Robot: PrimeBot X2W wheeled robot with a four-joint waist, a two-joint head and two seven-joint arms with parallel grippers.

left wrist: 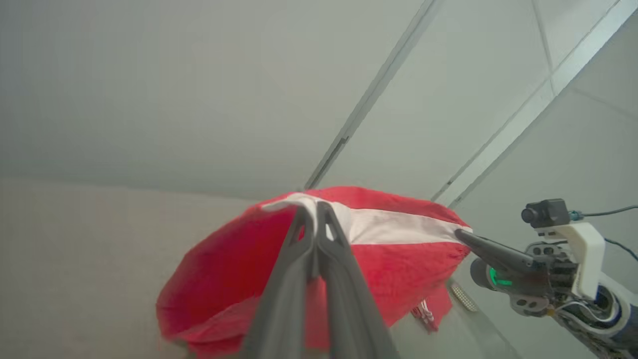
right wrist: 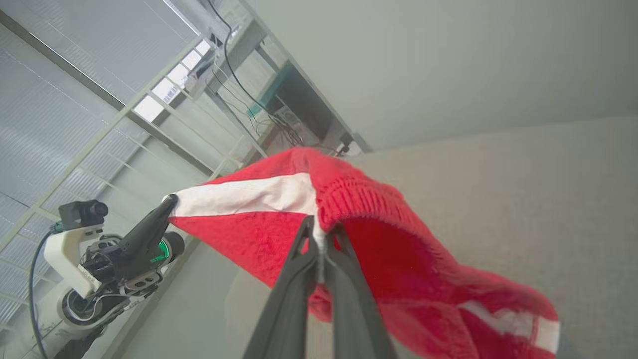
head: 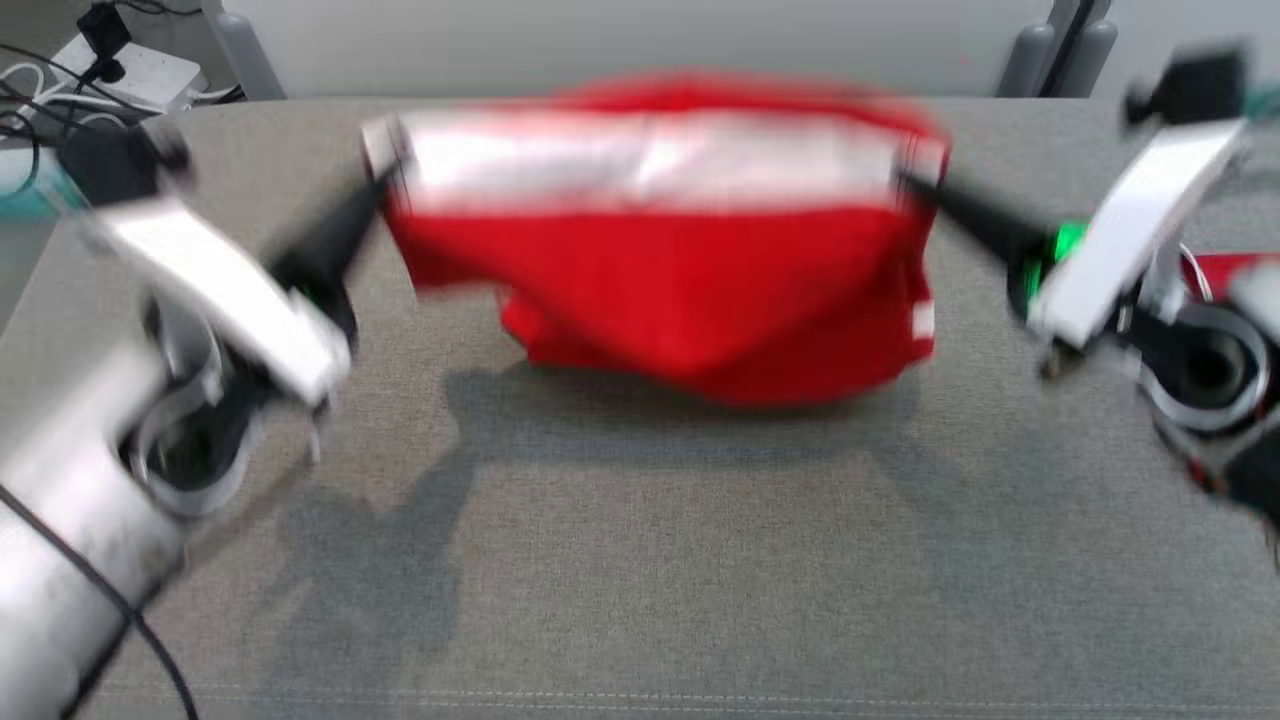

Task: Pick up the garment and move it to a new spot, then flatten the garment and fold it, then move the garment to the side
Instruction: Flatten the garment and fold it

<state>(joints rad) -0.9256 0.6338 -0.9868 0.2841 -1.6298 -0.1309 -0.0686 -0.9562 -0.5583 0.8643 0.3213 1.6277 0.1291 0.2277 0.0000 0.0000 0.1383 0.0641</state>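
A red garment [head: 680, 290] with a broad white band hangs stretched in the air above the grey table [head: 640, 560], blurred in the head view. My left gripper [head: 385, 180] is shut on its left top corner. My right gripper [head: 905, 180] is shut on the right top corner. In the left wrist view the fingers of my left gripper [left wrist: 315, 207] pinch the white band of the garment [left wrist: 234, 269], and my right gripper [left wrist: 458, 232] holds the far end. In the right wrist view my right gripper [right wrist: 319, 227] clamps the end of the white band beside the ribbed red edge of the garment [right wrist: 398, 259].
The garment's shadow falls on the grey cloth table below it. Cables and a white power box [head: 130, 70] lie at the back left off the table. Two grey posts [head: 1060, 45] stand at the back right. A red item [head: 1225, 270] sits behind my right arm.
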